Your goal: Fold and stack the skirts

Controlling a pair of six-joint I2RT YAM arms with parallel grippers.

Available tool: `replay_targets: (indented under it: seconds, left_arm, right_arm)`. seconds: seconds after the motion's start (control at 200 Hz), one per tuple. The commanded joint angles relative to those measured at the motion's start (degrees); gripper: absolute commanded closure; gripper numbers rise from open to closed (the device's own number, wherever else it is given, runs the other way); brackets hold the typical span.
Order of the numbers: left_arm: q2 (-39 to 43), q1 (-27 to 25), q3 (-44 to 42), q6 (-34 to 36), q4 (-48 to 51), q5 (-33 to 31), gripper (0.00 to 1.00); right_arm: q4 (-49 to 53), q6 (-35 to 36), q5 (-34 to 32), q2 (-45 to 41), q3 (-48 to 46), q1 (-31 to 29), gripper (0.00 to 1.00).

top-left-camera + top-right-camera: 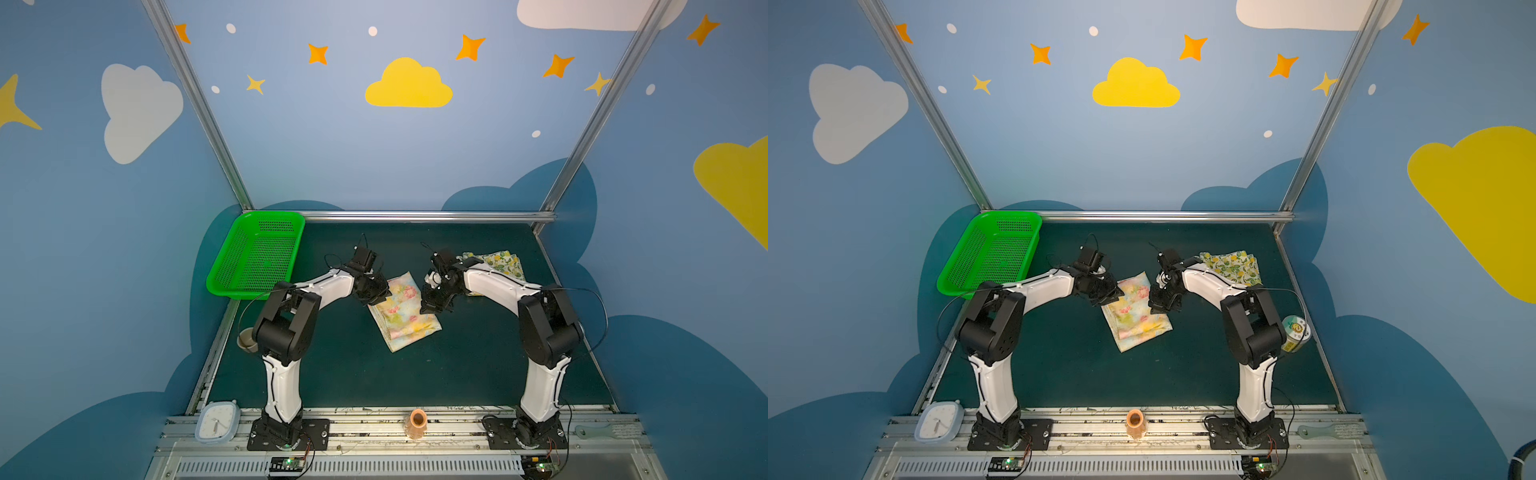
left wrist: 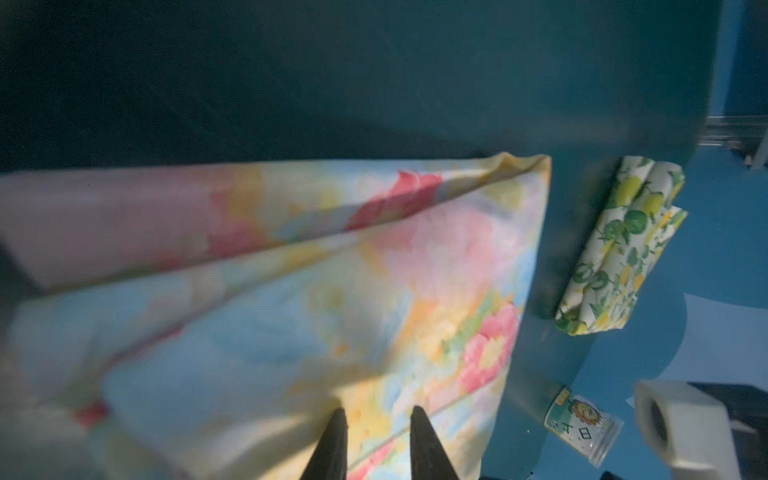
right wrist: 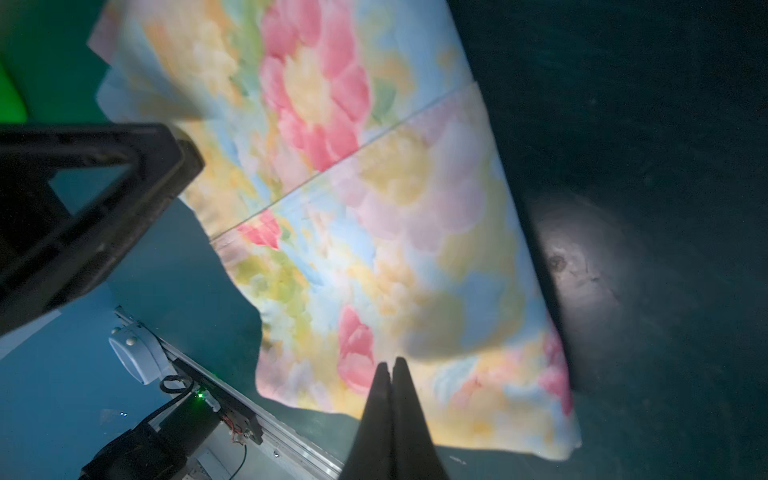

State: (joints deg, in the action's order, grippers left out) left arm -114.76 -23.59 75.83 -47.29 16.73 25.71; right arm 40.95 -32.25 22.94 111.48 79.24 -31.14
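The flowered skirt [image 1: 403, 309] is seen folded at the centre of the table [image 1: 457, 374], its side edges hidden under both grippers. The lemon skirt [image 1: 500, 262], far right, is half covered by the right arm [image 1: 490, 284]. The left gripper [image 2: 376, 419] jaws are slightly apart; the right gripper [image 3: 390, 368] jaws are pressed together.

Green perforated basket [image 1: 255, 259] sits at the table's [image 1: 353, 374] far left corner. Pale blue clock [image 1: 217, 420] and orange vessel [image 1: 417, 422] rest on the front rail [image 1: 374, 419]. Labelled jar [image 1: 1295, 328] is near the table's right edge.
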Motion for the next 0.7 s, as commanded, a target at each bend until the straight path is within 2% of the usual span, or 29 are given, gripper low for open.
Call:
replay_targets:
  seconds: [0.0, 0.28, 0.42, 0.531, 0.696]
  left_arm:
    - [-4.05, 0.26, 4.7, 0.6, 1.12, 0.81, 0.73]
    - [-15.61, 1.78, 17.89, 4.0, 5.39, 2.96, 0.73]
    - [-18.12, 2.58, 23.94, 6.49, 6.41, 4.51, 0.73]
    - [-15.39, 3.07, 24.77, 6.85, 5.17, 6.13, 0.73]
    - [-4.85, 3.63, 16.48, 3.4, 1.57, 7.55, 0.72]
  right_arm:
    - [0.79, 1.14, 0.07, 1.92, -1.86, -0.46, 1.0]
    - [-2.8, -4.66, -0.69, 3.21, -5.57, -5.05, 1.0]
    - [-5.14, -8.61, -1.4, 5.06, -2.22, -9.83, 1.0]
    - [-5.69, -10.1, -1.04, 6.52, 3.23, -11.82, 1.0]
    - [-4.91, -8.37, 1.26, 3.17, 7.27, -9.56, 1.0]
